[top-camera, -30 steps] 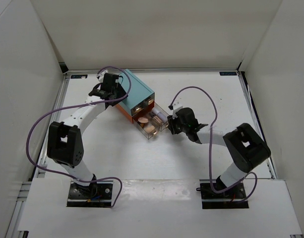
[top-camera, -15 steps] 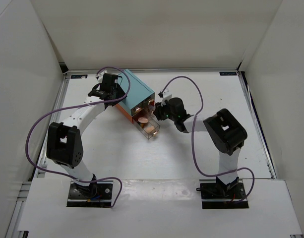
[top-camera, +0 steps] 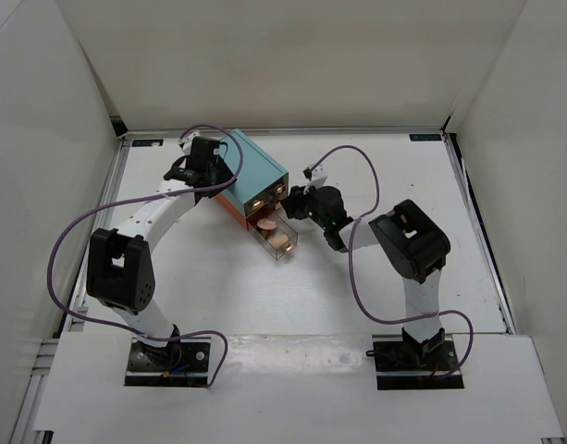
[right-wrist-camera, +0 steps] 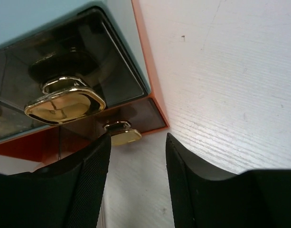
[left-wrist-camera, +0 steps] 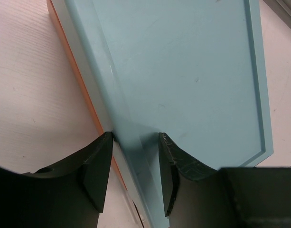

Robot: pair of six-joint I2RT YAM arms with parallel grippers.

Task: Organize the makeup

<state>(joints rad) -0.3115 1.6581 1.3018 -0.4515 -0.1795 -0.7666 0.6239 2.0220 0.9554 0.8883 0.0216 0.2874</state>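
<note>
Top external view gives us the clearest account: the teal box (top-camera: 255, 169) stands at about 11 o'clock from the middle of the table (top-camera: 200, 287). A second ago its lower right drawer (right-wrist-camera: 138, 118) was pulled far out toward 5 o'clock with small cosmetics in it, and now it sits flush in the orange base. We judge that the right gripper (top-camera: 298, 205) has pushed it shut, so that part of the makeup is put away. One open drawer (top-camera: 289, 252) is left, projecting toward 5 o'clock, with the peach puff (top-camera: 281, 241) lying inside; we think it is the next one to be closed. From the right wrist we see the right gripper (right-wrist-camera: 137, 137) with its fingers moderately apart and nothing between them, right in front of the box. Beyond it are a large gold knob (right-wrist-camera: 64, 102) and a smaller knob (right-wrist-camera: 120, 135) near the left fingertip, not gripped. From the left wrist, the left gripper (left-wrist-camera: 136, 138) is narrow and clamps the edge of the box, one finger on the side and one on the teal top, holding it steady as before. We can read no brand or writing on the box, and the two dark stickers (top-camera: 146, 141) at the far table edge are too small to read.
</note>
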